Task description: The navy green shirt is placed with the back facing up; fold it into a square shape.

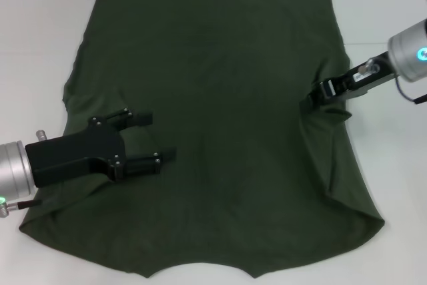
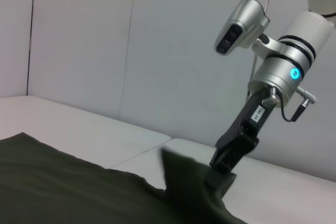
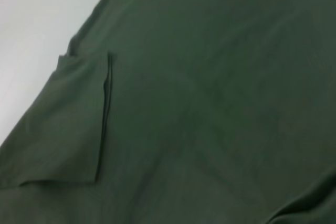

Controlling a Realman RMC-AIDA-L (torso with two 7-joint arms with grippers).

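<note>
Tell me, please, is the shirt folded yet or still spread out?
Mostly spread: the navy green shirt lies flat, only its sleeves tucked inward, the right end effector pinching one.

Even overhead light is flooding the white table (image 1: 40, 45) in the head view, washing it nearly featureless, while the navy green shirt (image 1: 213, 98) is reading so dark that only faint creases are showing. Soft, short shadows are sitting under the left gripper (image 1: 155, 137) and by the right gripper (image 1: 319, 93), and a small highlight is glinting on the metal arm housings. The right wrist view is looking soft and blurred throughout, and in the left wrist view the near cloth is falling out of focus.
</note>
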